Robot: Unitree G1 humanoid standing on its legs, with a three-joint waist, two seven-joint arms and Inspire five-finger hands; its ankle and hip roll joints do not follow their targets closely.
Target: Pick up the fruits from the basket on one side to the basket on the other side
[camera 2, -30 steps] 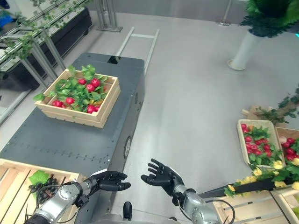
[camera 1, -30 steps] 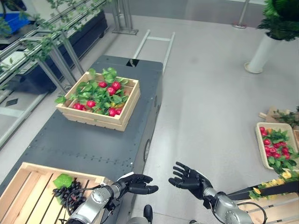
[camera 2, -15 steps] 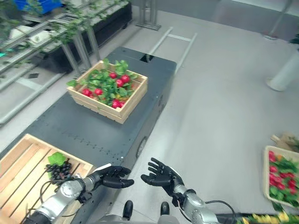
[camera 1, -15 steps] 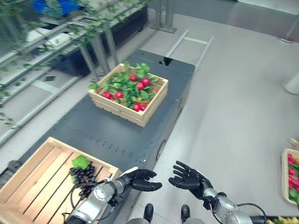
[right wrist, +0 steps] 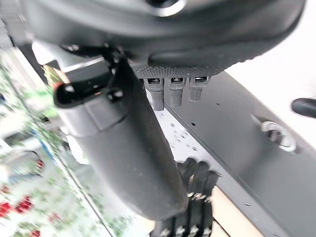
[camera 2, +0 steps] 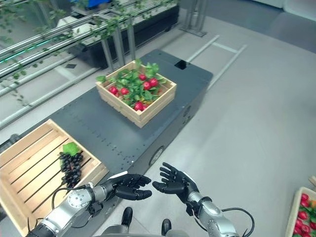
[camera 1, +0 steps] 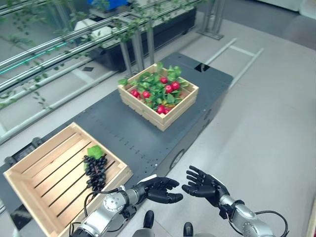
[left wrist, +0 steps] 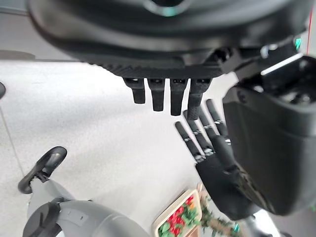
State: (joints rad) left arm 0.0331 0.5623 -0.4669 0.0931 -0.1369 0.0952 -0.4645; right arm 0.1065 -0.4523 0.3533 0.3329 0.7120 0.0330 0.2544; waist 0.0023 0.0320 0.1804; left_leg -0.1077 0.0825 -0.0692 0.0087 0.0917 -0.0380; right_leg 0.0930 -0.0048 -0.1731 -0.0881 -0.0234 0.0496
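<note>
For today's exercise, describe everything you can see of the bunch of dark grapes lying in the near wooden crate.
The bunch of grapes is a tight cluster of small, round, glossy black-purple berries with one bright green leaf at its far end. It lies flat and lengthwise on the slatted floor of the pale wooden crate, close to the crate's right wall, with nothing else in the crate beside it. The crate rests on the dark grey platform. Neither hand touches the bunch: the left hand and right hand hover open beyond the platform's edge.

Bare counter lies open mid-frame between the fruit crate at upper centre and the slatted crate at lower left; metal rails with vines block the upper left, open floor on the right
</note>
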